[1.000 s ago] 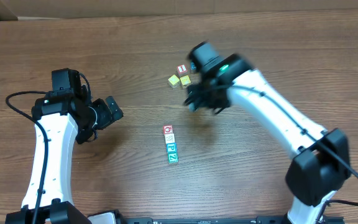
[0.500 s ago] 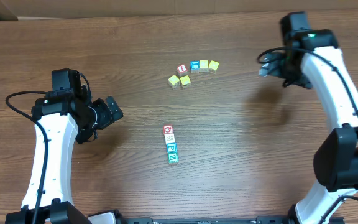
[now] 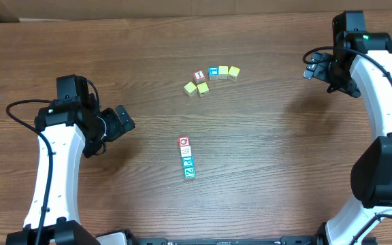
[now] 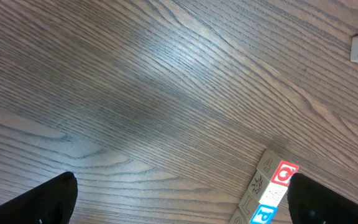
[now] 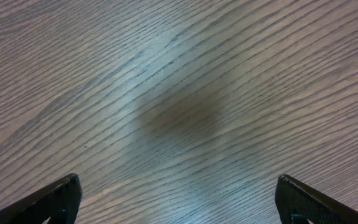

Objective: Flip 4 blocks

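Four letter blocks (image 3: 187, 156) in tight row | left hand (image 3: 123, 120) wide, empty | right hand (image 3: 312, 70) likewise | risk: a pinch likely knocks neighbouring blocks askew

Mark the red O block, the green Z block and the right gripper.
red O block (image 3: 184, 141): overhead view, on its top face.
green Z block (image 3: 189, 173): overhead view, on its top face.
right gripper (image 3: 307, 67): overhead view, midway between its open fingertips.

In left wrist view we get the block row (image 4: 269, 190) cut by the btm edge, blue P block (image 4: 263, 214) partly out; overhead, faces too small for us to read.
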